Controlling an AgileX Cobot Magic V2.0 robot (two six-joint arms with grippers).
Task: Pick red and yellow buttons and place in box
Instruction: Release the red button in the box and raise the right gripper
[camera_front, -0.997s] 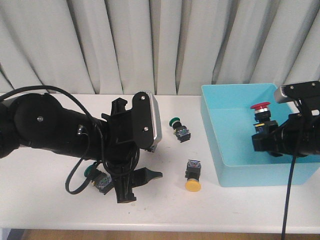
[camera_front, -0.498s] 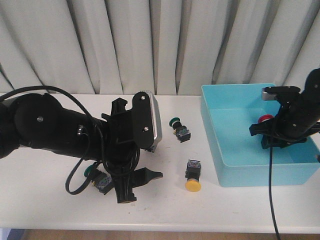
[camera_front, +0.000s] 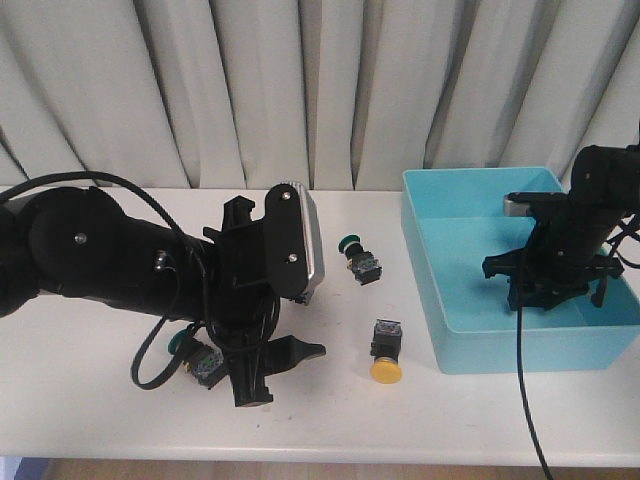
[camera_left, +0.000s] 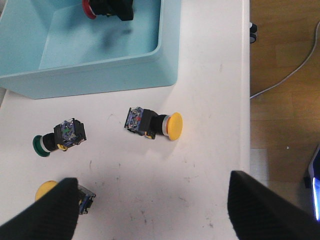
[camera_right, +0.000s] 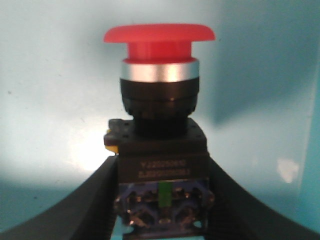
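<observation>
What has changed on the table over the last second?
The right end effector swung around over the box and dipped lower inside it, carrying the red button, which its fingers still flank in the right wrist view. The left arm, the yellow button and the green buttons on the table stayed put.

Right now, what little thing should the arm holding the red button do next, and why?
Probably open its fingers and let go. The right gripper is shut on the red button, and the front view shows that arm low inside the box, so the button seems ready to drop there. It is close to the floor.
</observation>
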